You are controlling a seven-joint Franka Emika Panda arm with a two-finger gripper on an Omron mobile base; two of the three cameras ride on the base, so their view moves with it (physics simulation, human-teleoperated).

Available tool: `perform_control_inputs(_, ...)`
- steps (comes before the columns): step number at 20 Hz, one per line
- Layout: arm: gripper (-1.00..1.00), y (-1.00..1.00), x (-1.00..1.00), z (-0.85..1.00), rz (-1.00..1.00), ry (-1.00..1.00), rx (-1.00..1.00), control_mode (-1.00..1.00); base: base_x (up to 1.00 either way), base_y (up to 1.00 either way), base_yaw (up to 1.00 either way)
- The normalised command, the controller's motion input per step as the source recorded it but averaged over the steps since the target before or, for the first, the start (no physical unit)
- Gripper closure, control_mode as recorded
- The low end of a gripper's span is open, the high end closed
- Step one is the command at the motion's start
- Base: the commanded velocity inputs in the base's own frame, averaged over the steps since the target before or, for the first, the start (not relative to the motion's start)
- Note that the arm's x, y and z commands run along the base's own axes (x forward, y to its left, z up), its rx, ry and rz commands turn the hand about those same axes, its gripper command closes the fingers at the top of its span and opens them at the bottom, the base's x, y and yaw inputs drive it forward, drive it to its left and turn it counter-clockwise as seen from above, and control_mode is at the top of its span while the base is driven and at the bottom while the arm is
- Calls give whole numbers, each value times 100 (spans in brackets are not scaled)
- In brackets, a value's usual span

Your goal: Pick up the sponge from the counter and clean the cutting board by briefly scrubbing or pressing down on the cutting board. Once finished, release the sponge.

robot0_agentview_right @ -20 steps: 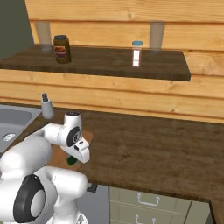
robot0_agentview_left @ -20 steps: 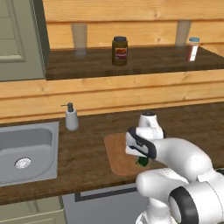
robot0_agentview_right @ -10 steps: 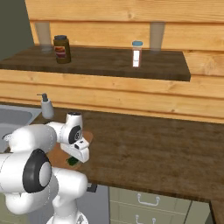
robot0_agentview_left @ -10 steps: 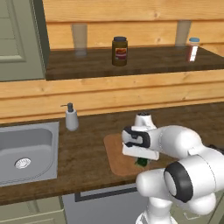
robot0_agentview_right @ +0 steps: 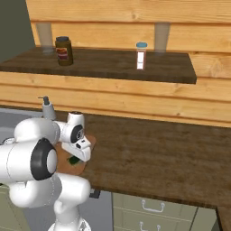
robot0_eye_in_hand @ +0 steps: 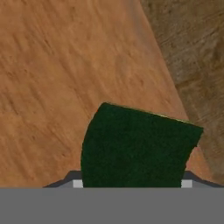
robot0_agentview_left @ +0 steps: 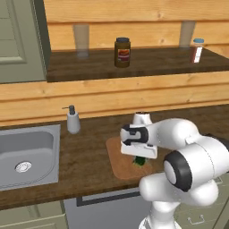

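Observation:
The dark green sponge (robot0_eye_in_hand: 135, 146) rests against the light-brown cutting board (robot0_eye_in_hand: 65, 65), near the board's right edge where the dark counter (robot0_eye_in_hand: 192, 57) begins. My gripper (robot0_eye_in_hand: 131, 183) is shut on the sponge, with a fingertip showing at each lower side of it. In the left base view, the gripper (robot0_agentview_left: 139, 156) points down over the cutting board (robot0_agentview_left: 117, 162), and the sponge (robot0_agentview_left: 141, 161) peeks out green beneath the hand. In the right base view, the gripper (robot0_agentview_right: 76, 156) holds the sponge (robot0_agentview_right: 73, 159) on the cutting board (robot0_agentview_right: 71, 168).
A steel sink (robot0_agentview_left: 27, 152) is set into the counter at the left, with a soap dispenser (robot0_agentview_left: 72, 120) beside it. On the higher shelf stand a dark jar (robot0_agentview_left: 121, 52) and a small white bottle (robot0_agentview_left: 197, 50). Wide counter (robot0_agentview_right: 171, 153) stretches to the right.
The hand has stayed low over the board with the sponge, shifting slightly left. The arm's upper links have swung round behind it.

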Motion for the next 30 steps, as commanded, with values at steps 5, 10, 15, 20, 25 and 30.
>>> perform_control_inputs(5,100,21,62,0,-1,-10,0,-100,0,0,0)
perform_control_inputs(10,100,14,75,-4,-1,-9,0,-100,0,0,0)
perform_control_inputs(15,100,9,84,-17,-3,-5,0,-100,0,0,0)
perform_control_inputs(20,100,17,76,-22,-5,-2,0,-100,0,0,0)
perform_control_inputs(25,100,35,23,-48,-3,-8,0,-100,0,0,0)
perform_control_inputs(30,100,26,-43,-48,0,-2,0,-100,0,0,0)
